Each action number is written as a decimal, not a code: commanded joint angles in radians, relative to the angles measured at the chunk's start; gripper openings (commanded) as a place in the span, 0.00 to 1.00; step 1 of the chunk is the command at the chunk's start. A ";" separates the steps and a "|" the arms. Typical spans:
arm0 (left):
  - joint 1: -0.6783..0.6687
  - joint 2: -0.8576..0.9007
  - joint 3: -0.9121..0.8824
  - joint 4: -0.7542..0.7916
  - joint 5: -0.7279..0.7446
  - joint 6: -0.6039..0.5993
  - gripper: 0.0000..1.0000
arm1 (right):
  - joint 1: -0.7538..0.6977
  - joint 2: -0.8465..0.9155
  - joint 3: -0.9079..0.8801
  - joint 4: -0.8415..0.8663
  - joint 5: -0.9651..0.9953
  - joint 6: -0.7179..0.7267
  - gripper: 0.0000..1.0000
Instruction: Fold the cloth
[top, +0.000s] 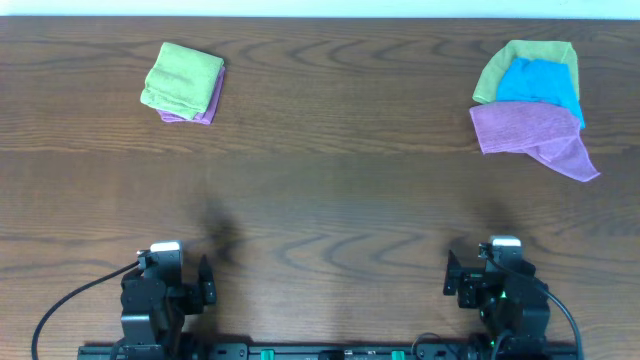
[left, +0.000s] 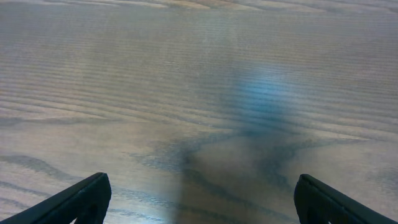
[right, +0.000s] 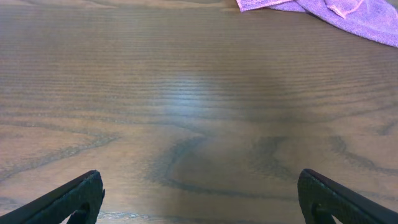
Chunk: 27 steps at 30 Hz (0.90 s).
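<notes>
The lilac cloth (top: 530, 135) lies crumpled at the far right of the table, at the front of a pile, one corner trailing toward the right. Its near edge also shows at the top of the right wrist view (right: 336, 9). No white tag shows. My left gripper (top: 205, 280) is open and empty at the near left edge, over bare wood (left: 202, 199). My right gripper (top: 450, 275) is open and empty at the near right edge (right: 199, 199), well short of the cloth.
A blue cloth (top: 540, 80) and a lime-green cloth (top: 500, 70) lie in the same pile behind the lilac one. At the far left a folded lime-green cloth (top: 182, 78) sits on a small folded purple cloth (top: 205, 108). The table (top: 330, 200) is dark wood.
</notes>
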<state>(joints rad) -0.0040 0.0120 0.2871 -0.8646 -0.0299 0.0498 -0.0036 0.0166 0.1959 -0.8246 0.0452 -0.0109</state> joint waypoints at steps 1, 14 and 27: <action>-0.006 -0.008 -0.005 -0.003 -0.003 0.006 0.95 | -0.010 -0.011 -0.011 0.009 -0.006 0.014 0.99; -0.006 -0.008 -0.005 -0.003 -0.003 0.006 0.95 | -0.046 0.223 0.171 0.040 -0.003 0.131 0.99; -0.006 -0.008 -0.005 -0.003 -0.003 0.007 0.95 | -0.163 0.841 0.661 0.040 0.087 0.156 0.99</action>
<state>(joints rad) -0.0040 0.0101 0.2863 -0.8646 -0.0299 0.0498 -0.1516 0.7746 0.7834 -0.7856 0.0788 0.1272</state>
